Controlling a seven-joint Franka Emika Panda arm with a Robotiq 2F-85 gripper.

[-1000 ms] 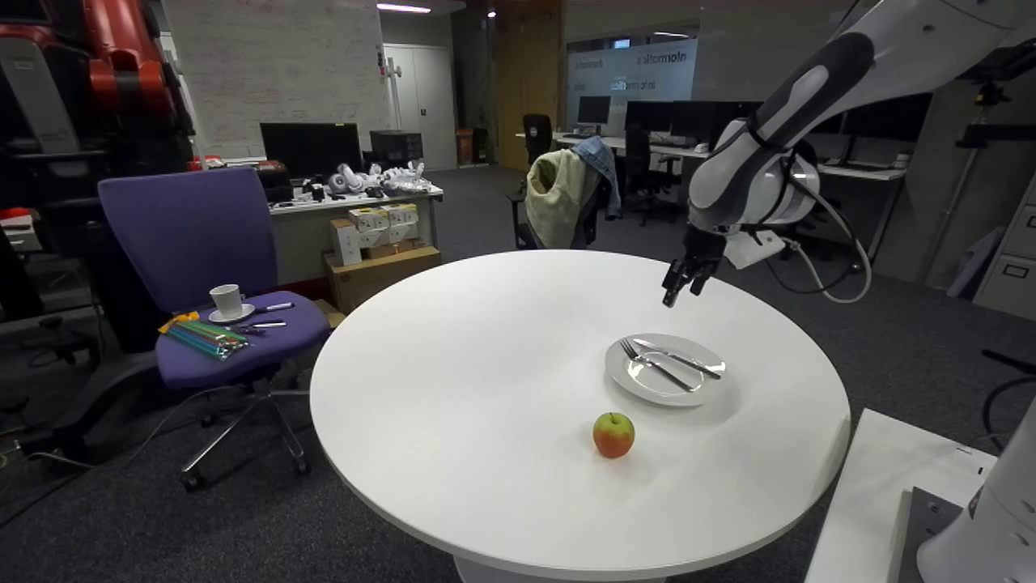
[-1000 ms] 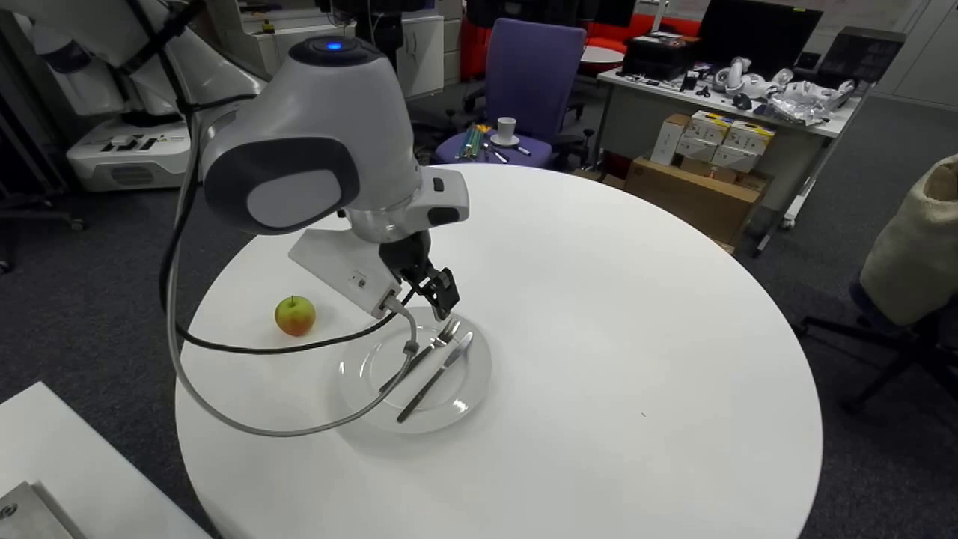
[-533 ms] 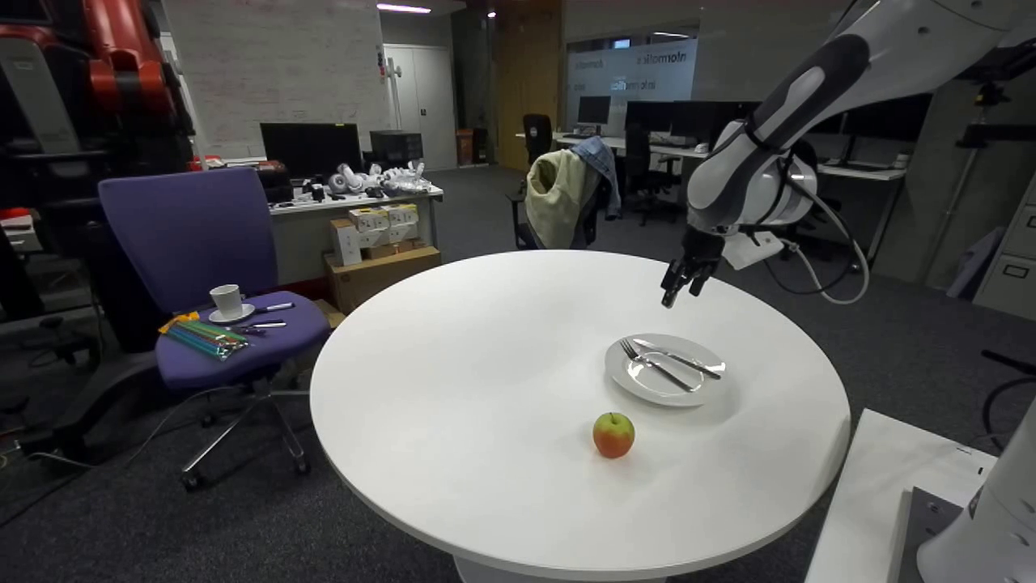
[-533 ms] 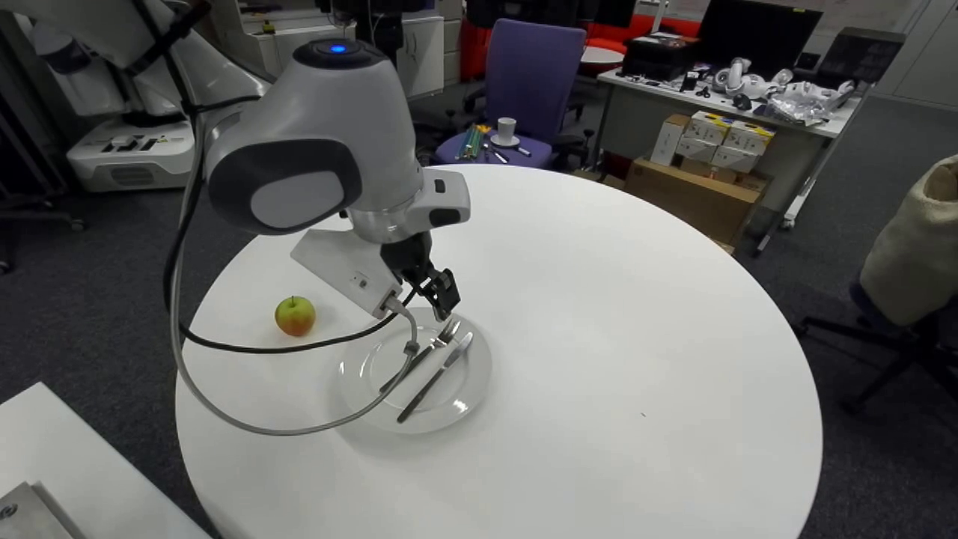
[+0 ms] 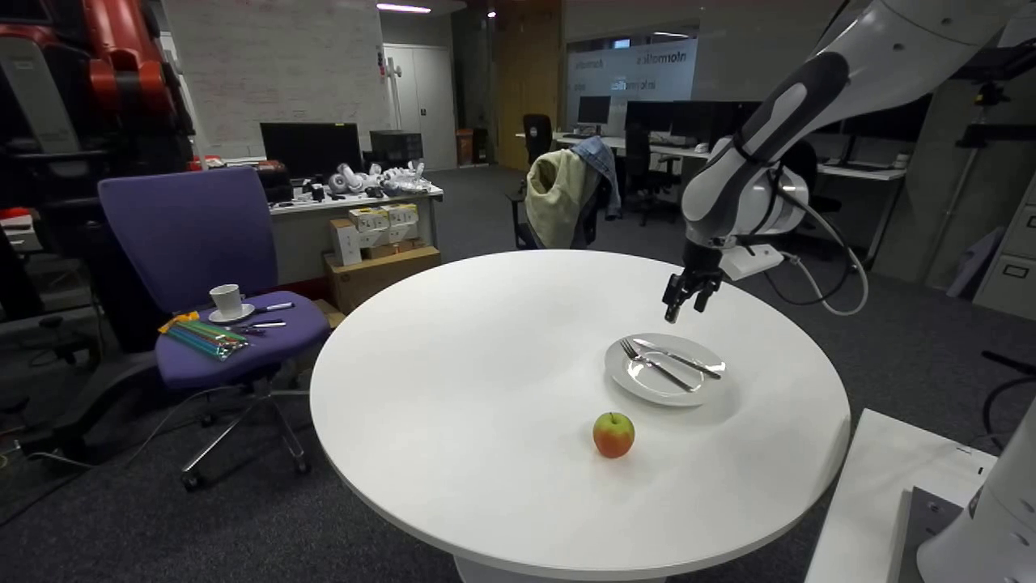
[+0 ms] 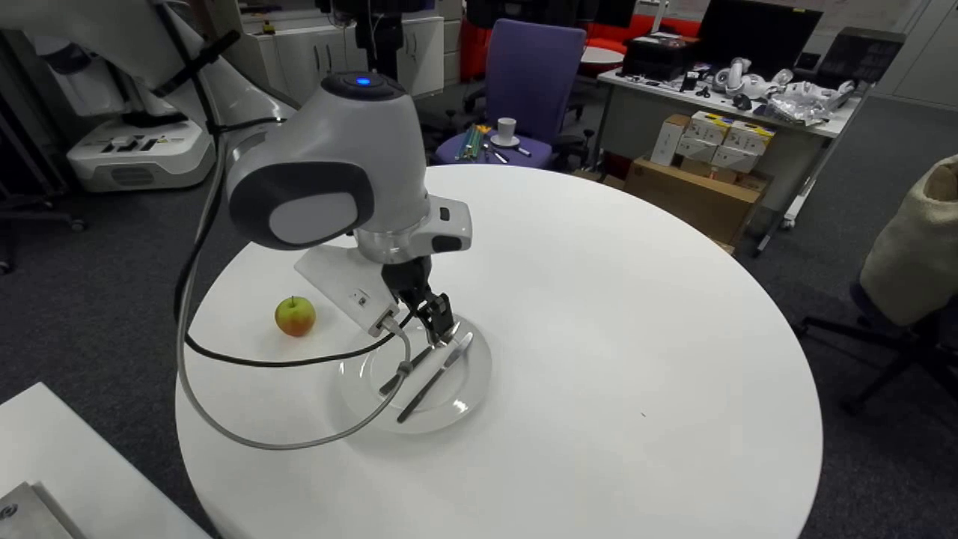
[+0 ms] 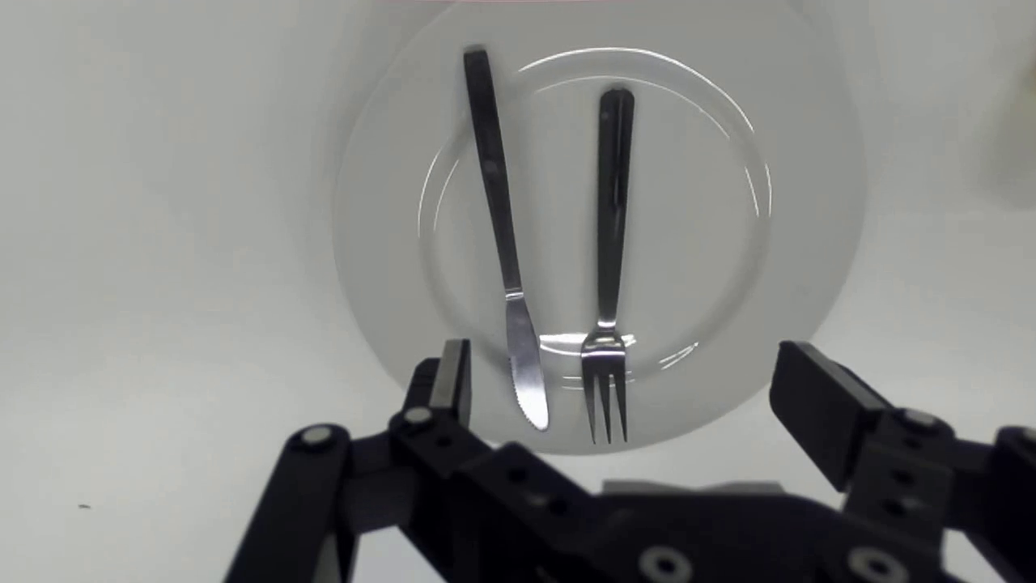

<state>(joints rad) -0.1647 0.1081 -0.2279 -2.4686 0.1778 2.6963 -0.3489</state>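
Note:
A white plate (image 7: 696, 251) lies on the round white table. On it rest a dark-handled knife (image 7: 492, 162) and a fork (image 7: 613, 178), side by side. My gripper (image 7: 623, 348) hangs above the plate's rim near the fork's tines and the knife's blade, its fingers wide apart with nothing between them. In an exterior view the gripper (image 5: 686, 312) shows above the plate's far edge, apart from it. From another side, the gripper (image 6: 440, 329) hides part of the fork's tines. A red-green apple (image 5: 613, 435) sits on the table beside the plate, also the apple (image 6: 295, 316).
A purple chair (image 5: 190, 235) beyond the round table (image 5: 453, 389) bears a cup (image 5: 227, 300), a saucer and a pack of coloured straws (image 5: 202, 336). A cable loop (image 6: 277, 447) hangs from the arm across the plate's side. A jacket-draped chair (image 5: 558, 198) stands behind the table.
My gripper has come down closer to the plate, mostly in the last half second, with its jaws still wide. Plate, cutlery and apple have not moved.

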